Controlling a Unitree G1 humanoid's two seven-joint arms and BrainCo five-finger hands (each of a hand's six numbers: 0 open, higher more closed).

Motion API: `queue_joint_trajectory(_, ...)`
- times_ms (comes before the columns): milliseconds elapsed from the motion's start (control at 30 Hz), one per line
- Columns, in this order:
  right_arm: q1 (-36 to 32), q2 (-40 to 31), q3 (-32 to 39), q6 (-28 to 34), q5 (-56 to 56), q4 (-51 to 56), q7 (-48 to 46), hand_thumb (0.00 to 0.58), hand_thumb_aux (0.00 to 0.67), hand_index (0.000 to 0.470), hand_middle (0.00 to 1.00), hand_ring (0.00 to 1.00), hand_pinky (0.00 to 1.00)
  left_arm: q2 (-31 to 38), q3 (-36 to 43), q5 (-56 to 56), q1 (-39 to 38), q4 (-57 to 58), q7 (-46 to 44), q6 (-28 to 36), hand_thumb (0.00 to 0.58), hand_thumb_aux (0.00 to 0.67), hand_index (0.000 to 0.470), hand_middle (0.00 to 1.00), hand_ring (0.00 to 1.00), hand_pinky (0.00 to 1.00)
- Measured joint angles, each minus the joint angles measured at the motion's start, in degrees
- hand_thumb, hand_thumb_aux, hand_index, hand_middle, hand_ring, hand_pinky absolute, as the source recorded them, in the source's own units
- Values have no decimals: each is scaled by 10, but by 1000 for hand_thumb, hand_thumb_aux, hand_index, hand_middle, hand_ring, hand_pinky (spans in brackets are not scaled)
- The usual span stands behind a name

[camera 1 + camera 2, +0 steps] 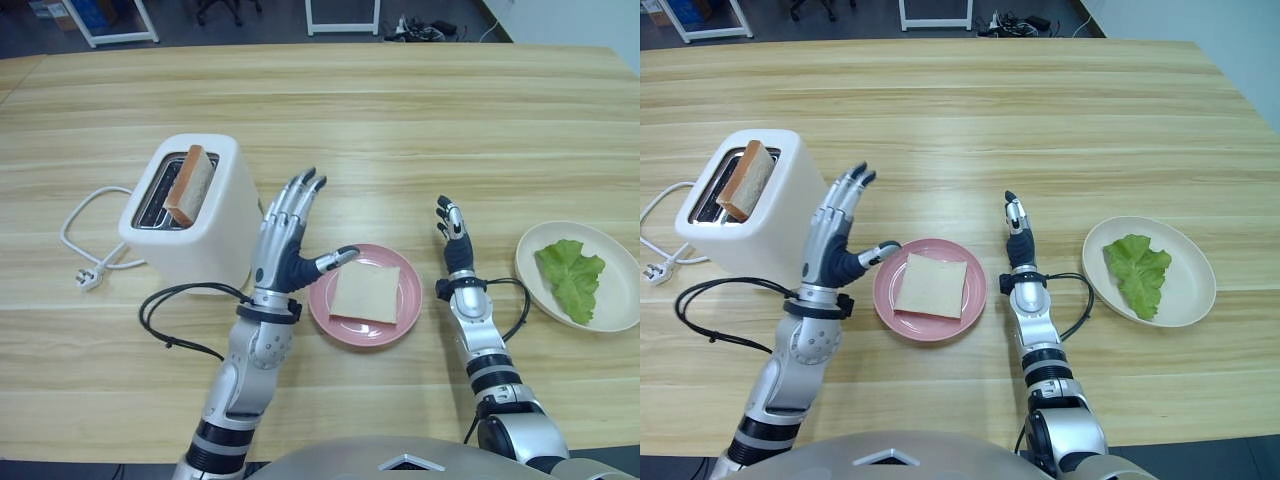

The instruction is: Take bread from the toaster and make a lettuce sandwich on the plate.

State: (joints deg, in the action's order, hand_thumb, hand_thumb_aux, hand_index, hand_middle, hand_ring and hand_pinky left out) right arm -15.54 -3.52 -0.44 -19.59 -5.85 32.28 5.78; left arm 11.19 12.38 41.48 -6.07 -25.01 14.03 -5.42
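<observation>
Brown-crusted bread (pixel 190 185) stands upright in one slot of the white toaster (pixel 205 235), its upper part poking above the top. A second, paler slice (pixel 366 293) lies flat on the pink plate (pixel 320 310) just right of the toaster.

All of it rests on a light wooden bench (pixel 400 120) whose grain runs from side to side. Past its far edge the room shows dark floor, white frame legs and a tangle of cables.

The left hand (pixel 285 240) stands between the toaster and the pink plate. Its fingers (pixel 300 195) are spread open and grip nothing. They point away along the toaster's side, well short of the toasted slice. The thumb juts over the plate's left rim, close to a corner of the pale slice.

The right hand (pixel 455 240) is raised between the pink plate and a cream plate (pixel 610 240), apart from both. Its fingers are straight and hold nothing.

Two slices of bread, two plates and one toaster are on the bench. The cream plate holds one green lettuce leaf (pixel 572 275). One white cord (pixel 75 235) loops left from the toaster and ends in a plug (pixel 90 278).
</observation>
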Motion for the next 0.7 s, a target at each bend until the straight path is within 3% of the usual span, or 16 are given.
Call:
queue_joint_trajectory(133, 13, -21, 2, -3, -27, -75, 10, 0, 0, 0, 0, 0, 0, -30, -38, -161, 3, 62, -26, -36, 0, 0, 0, 0, 0, 0)
queue_joint_trajectory(200, 39, -61, -13, -3, -59, -169, 12, 0, 0, 0, 0, 0, 0, -46, -50, -233, 5, 135, -48, -48, 0, 0, 0, 0, 0, 0)
queue_joint_trajectory(300, 86, -144, -89, 1, -136, -324, 29, 0, 0, 0, 0, 0, 0, -60, -62, -271, 10, 219, -50, -73, 0, 0, 0, 0, 0, 0)
queue_joint_trajectory(367, 121, -217, -186, 30, -217, -423, 46, 0, 0, 0, 0, 0, 0, -69, -77, -294, 18, 276, -45, -91, 0, 0, 0, 0, 0, 0)
queue_joint_trajectory(467, 139, -312, -256, 65, -305, -423, 69, 0, 0, 0, 0, 0, 0, -78, -88, -305, 20, 311, -36, -110, 0, 0, 0, 0, 0, 0)
queue_joint_trajectory(533, 151, -359, -251, 93, -370, -359, 82, 0, 0, 0, 0, 0, 0, -81, -89, -304, 21, 319, -31, -124, 0, 0, 0, 0, 0, 0)
queue_joint_trajectory(600, 149, -397, -208, 128, -432, -246, 101, 160, 100, 70, 0, 0, 0, -81, -90, -304, 24, 323, -27, -130, 0, 0, 0, 0, 0, 0)
queue_joint_trajectory(700, 146, -418, -140, 153, -481, -126, 125, 265, 176, 123, 0, 0, 0, -83, -91, -303, 25, 327, -23, -135, 0, 0, 0, 0, 0, 0)
